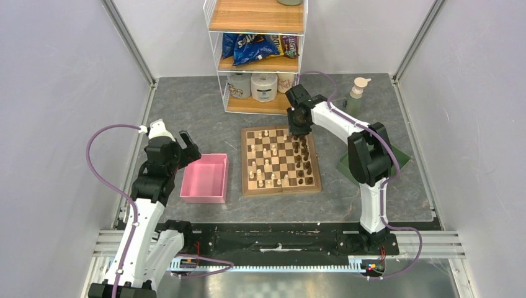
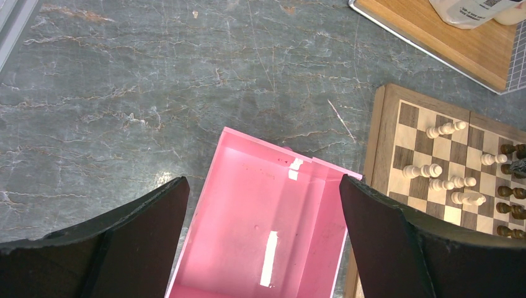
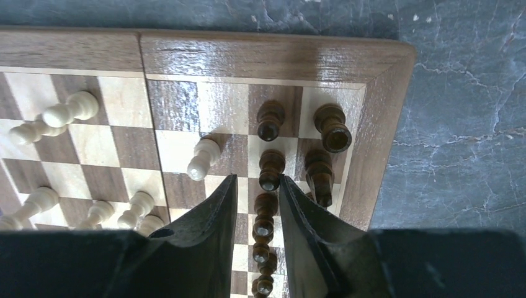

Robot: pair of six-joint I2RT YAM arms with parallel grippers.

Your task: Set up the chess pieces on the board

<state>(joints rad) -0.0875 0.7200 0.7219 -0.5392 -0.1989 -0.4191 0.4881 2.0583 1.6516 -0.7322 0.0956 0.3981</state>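
The wooden chessboard [image 1: 280,191] lies mid-table. Cream-white pieces [image 1: 267,152] stand scattered over its left and middle squares. Dark pieces [image 1: 305,162] line its right side. My right gripper [image 1: 300,130] hovers over the board's far right corner. In the right wrist view its fingers [image 3: 257,180] stand a narrow gap apart above a column of dark pawns [image 3: 270,169], holding nothing. A dark rook [image 3: 333,127] stands in the corner and a white pawn [image 3: 203,158] stands to the left. My left gripper [image 1: 186,146] is wide open and empty over the pink tray [image 2: 260,205].
The pink tray [image 1: 205,177] sits left of the board and holds nothing. A green tray [image 1: 403,158] lies behind the right arm. A wire shelf rack [image 1: 257,56] with snacks and rolls stands at the back, with a soap bottle [image 1: 356,93] to its right.
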